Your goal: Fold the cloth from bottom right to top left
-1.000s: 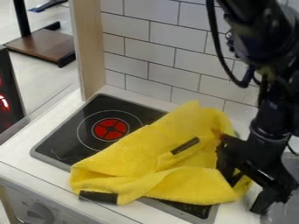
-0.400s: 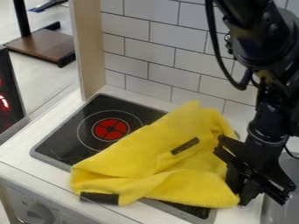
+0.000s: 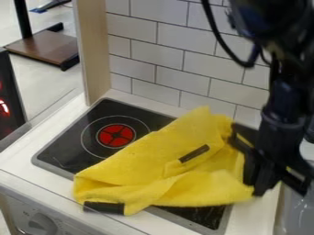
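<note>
At the left, you have a dark panel with a red glow [image 3: 5,108], then a brown board [image 3: 46,47] beyond the counter. Near you, the knob [image 3: 42,224] sits on the counter's front. Farther right stands a wooden post [image 3: 96,50], beside the white tiled wall [image 3: 164,75]. The black stove top [image 3: 69,148] has a red burner mark [image 3: 116,136] just beside the cloth.

Your yellow cloth [image 3: 144,163] lies rumpled across the stove's near and right parts, one rounded corner toward the wall. It has a dark strip [image 3: 104,207] at its near left edge and another dark strip [image 3: 193,153] right of its middle. At its right edge, your claw [image 3: 259,189] points down against the cloth; it has closed and grips the cloth. A grey sink [image 3: 297,218] is at the near right.
</note>
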Controlling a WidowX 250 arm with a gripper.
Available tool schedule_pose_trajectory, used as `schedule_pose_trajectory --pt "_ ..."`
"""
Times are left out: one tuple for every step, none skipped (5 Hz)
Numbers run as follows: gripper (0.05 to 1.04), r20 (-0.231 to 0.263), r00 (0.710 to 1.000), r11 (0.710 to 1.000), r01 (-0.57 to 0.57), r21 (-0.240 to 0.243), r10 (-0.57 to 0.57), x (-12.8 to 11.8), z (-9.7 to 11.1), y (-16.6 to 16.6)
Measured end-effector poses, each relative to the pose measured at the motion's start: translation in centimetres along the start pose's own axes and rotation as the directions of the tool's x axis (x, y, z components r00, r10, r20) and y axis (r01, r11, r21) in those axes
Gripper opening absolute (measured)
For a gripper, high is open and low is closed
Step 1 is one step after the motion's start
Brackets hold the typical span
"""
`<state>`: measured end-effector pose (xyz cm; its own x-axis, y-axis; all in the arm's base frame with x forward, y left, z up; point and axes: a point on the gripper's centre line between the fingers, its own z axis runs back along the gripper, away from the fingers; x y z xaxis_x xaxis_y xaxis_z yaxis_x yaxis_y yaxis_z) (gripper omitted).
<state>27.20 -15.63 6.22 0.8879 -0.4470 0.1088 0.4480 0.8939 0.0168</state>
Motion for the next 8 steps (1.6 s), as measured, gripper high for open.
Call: schedule_pose_trajectory --pt "0.054 0.026 0.999 0.999 -0.042 0.0 0.042 -0.1 1.9 2.2" --pt "0.054 0.061 0.994 0.995 -0.091 0.034 0.089 -0.4 3.5 5.2" --pt "0.054 0.051 0.987 0.987 -0.155 0.046 0.153 -1.3 3.2 8.4" --pt "0.054 0.038 0.974 0.972 -0.225 0.072 0.223 -2.7 3.2 11.7" --pt "0.054 0.034 0.959 0.952 -0.285 0.113 0.282 -4.4 3.0 14.7" --pt "0.054 -0.015 0.962 0.955 -0.267 0.132 0.271 -4.8 1.0 15.6" --pt "0.054 -0.053 0.958 0.952 -0.273 0.139 0.282 -5.8 -1.1 17.0" --pt "0.075 -0.083 0.954 0.953 -0.276 0.125 0.287 -6.2 -2.5 17.3"
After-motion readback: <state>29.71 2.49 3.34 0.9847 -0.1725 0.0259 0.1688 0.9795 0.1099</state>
